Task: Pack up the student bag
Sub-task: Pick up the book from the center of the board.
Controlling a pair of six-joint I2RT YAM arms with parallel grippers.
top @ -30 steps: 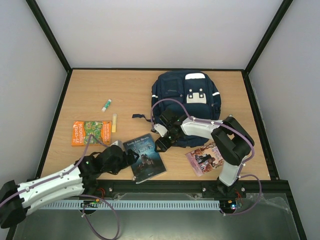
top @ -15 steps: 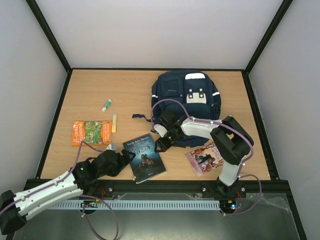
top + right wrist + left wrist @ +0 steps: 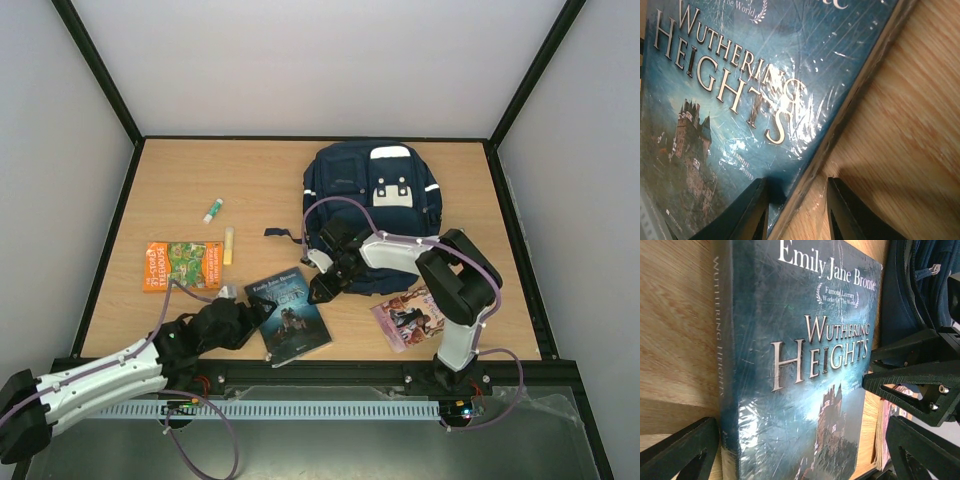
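The navy student bag lies flat at the back right of the table, its white patch facing up; its blue fabric also shows in the left wrist view. A dark teal book, "Wuthering Heights", lies in front of it. My left gripper is open wide at the book's left side, with one finger on either side of its lower end. My right gripper is partly closed over the book's right edge, one finger above the cover and one above the wood.
An orange book, a yellow glue stick and a small green-and-white tube lie to the left. A pink booklet sits at the right front. A bag strap trails left of the bag.
My left arm has dropped lower and pushed its gripper in against the book's left side. My right gripper has partly closed over the book's right edge.
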